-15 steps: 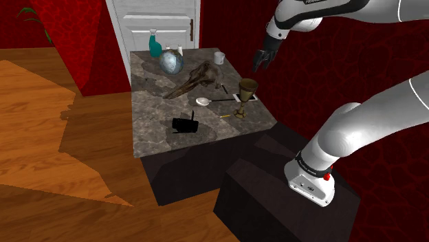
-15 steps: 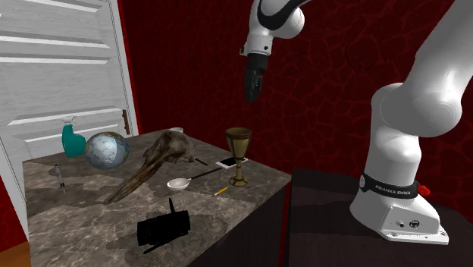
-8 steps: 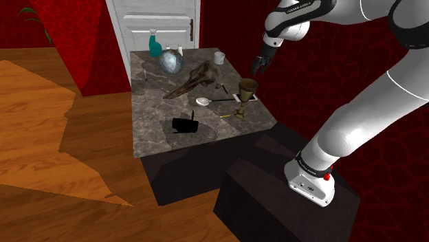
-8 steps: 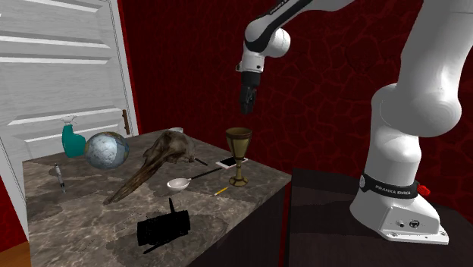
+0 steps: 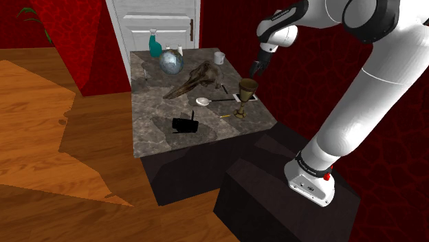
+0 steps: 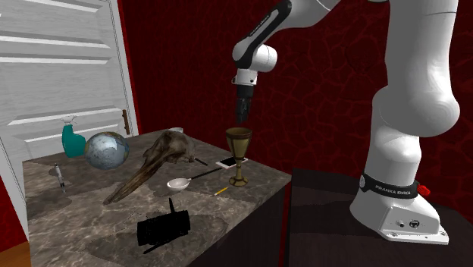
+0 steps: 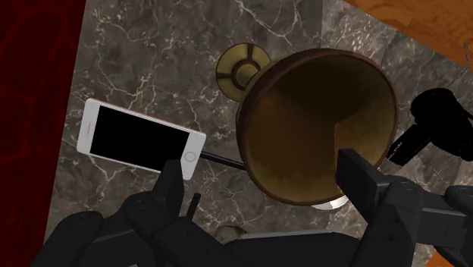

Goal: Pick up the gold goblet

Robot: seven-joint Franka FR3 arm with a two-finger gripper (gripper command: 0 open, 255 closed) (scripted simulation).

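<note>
The gold goblet (image 5: pixel 246 89) stands upright near the marble table's (image 5: pixel 155 134) edge closest to the arm. In the second exterior view the goblet (image 6: pixel 238 144) is just below my black gripper (image 6: pixel 242 117), which points down a short way above its rim. In the shoulder view the gripper (image 5: pixel 256 69) hangs above and slightly behind the cup. The wrist view looks down into the goblet's bowl (image 7: pixel 318 114). My gripper (image 7: pixel 261 168) is open there, its two fingers (image 7: pixel 170 180) apart over the near rim, touching nothing.
A white phone (image 7: pixel 140 144) lies flat beside the goblet's foot. Also on the table: a long animal skull (image 5: pixel 192 79), a globe (image 5: pixel 171 62), a teal bottle (image 5: pixel 155 45), a white cup (image 5: pixel 219 58), a spoon (image 5: pixel 204 101), a black device (image 5: pixel 184 125). A white door (image 5: pixel 155 17) stands behind.
The gripper has come down and toward the table, from well above the goblet to just over its rim. Nothing on the table has moved.
</note>
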